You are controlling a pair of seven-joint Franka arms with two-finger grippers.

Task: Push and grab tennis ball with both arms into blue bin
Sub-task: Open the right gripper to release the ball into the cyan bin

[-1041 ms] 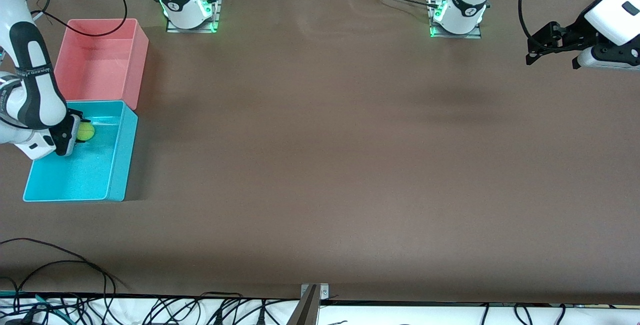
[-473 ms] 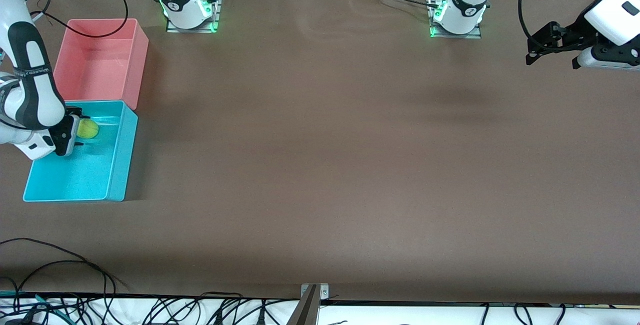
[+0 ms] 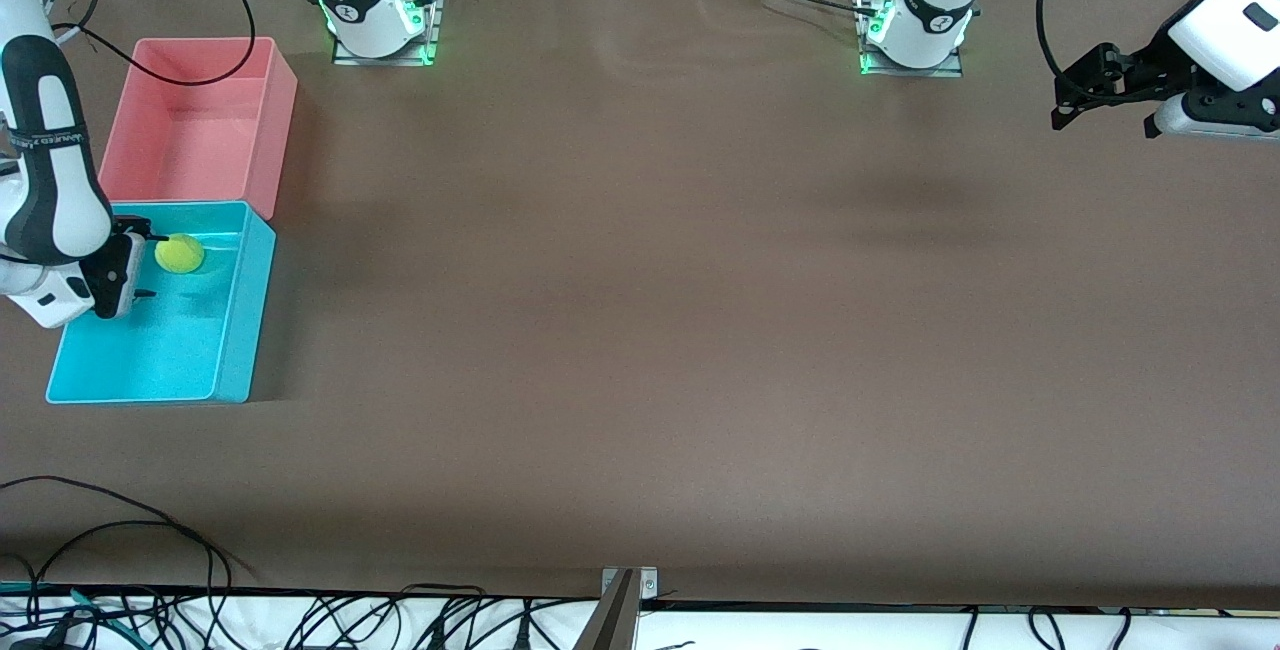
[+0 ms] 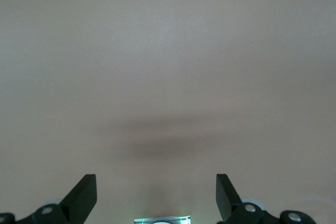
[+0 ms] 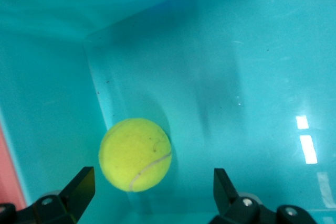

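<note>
1. Just off the right gripper's (image 3: 147, 265) spread fingertips, inside the rectangular cyan-blue plastic bin (image 3: 235, 330): small fuzzy yellow-green tennis ball (image 3: 180, 254), released, lying on the bin floor near the wall shared with the same-shaped pink plastic bin (image 3: 275, 130).
2. Over that blue bin: right gripper, fingers wide apart, gripping nothing.
3. Over bare brown table (image 3: 700, 330) at its own end: left gripper (image 3: 1085, 90), waiting, fingers parted, empty.
</note>
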